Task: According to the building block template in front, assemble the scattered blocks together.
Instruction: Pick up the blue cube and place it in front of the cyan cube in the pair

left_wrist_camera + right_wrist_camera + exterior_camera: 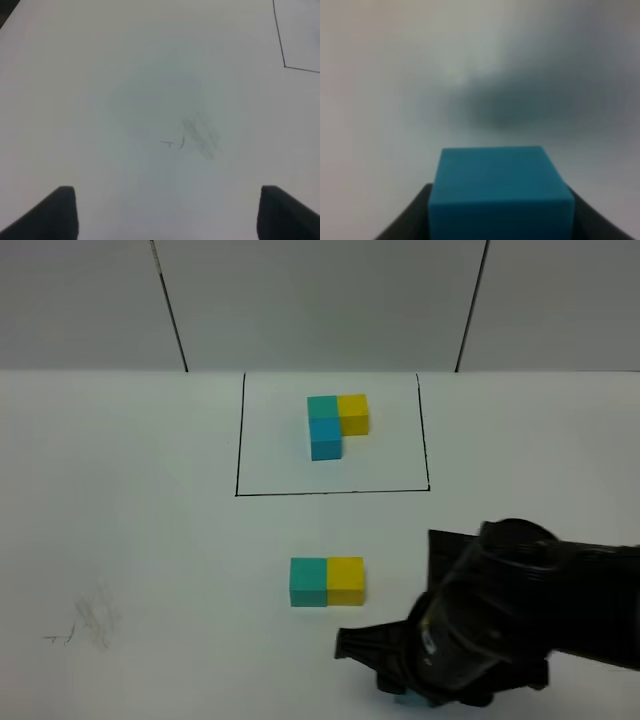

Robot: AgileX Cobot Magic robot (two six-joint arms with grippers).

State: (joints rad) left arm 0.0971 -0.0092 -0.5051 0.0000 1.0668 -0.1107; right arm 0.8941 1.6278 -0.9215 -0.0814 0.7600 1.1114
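Nearby, the right hand [500,220] clamps the sky-blue cube [500,195] flush.

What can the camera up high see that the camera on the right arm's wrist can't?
Only the high camera shows the black-framed template, an L of teal-green, yellow and sky-blue cubes, and nearer, the loose teal-green cube touching the loose yellow cube, plus pencil scribbles.

Only the right wrist camera shows plainly the sky-blue cube clamped in the right gripper.

Both show the white table; from above, just a sliver of that cube peeks from under the arm.
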